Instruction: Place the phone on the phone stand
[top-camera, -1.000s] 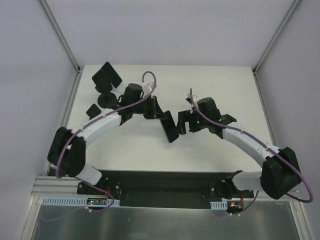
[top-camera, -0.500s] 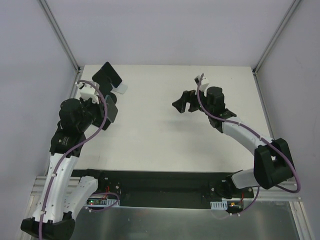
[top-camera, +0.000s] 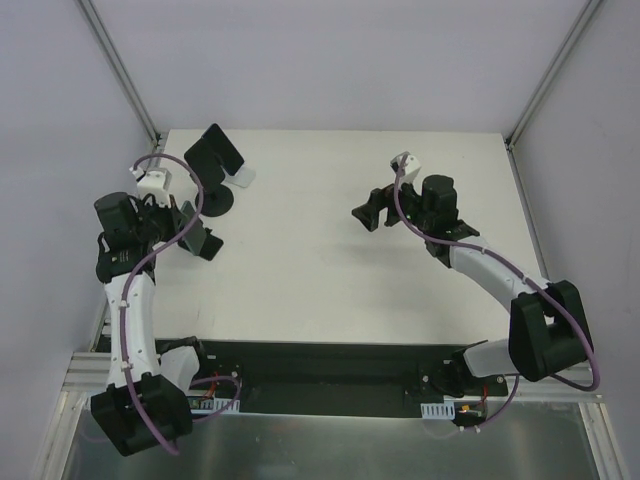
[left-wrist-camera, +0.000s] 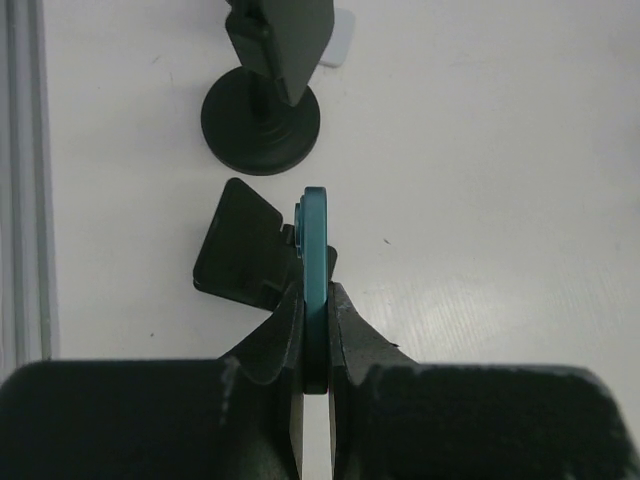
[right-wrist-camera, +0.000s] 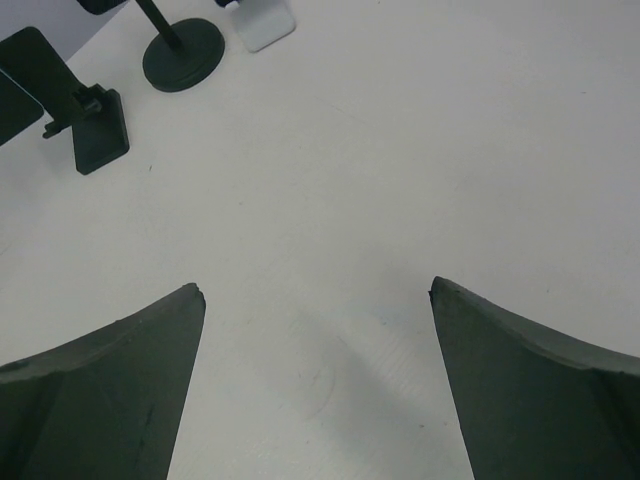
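Observation:
My left gripper (top-camera: 183, 228) (left-wrist-camera: 315, 300) is shut on the teal phone (left-wrist-camera: 316, 250), which it holds edge-on well above the table. From above the phone (top-camera: 203, 241) looks dark. The black phone stand has a round base (top-camera: 217, 201) (left-wrist-camera: 261, 122) (right-wrist-camera: 183, 56) and a tilted plate (top-camera: 215, 150) (left-wrist-camera: 288, 35). It stands just beyond the phone's tip, apart from it. My right gripper (top-camera: 372, 208) (right-wrist-camera: 315, 290) is open and empty over the bare table, right of centre.
A small black wedge-shaped piece (left-wrist-camera: 238, 250) (right-wrist-camera: 100, 135) sits on the table just left of the phone's tip. A small white block (top-camera: 241, 177) (left-wrist-camera: 341, 38) (right-wrist-camera: 266, 25) lies behind the stand. The table's left rail (left-wrist-camera: 25, 180) runs close by.
A second ago both grippers were at the phone in the middle of the table. My left arm has swung far left carrying the phone. My right gripper has risen a little.

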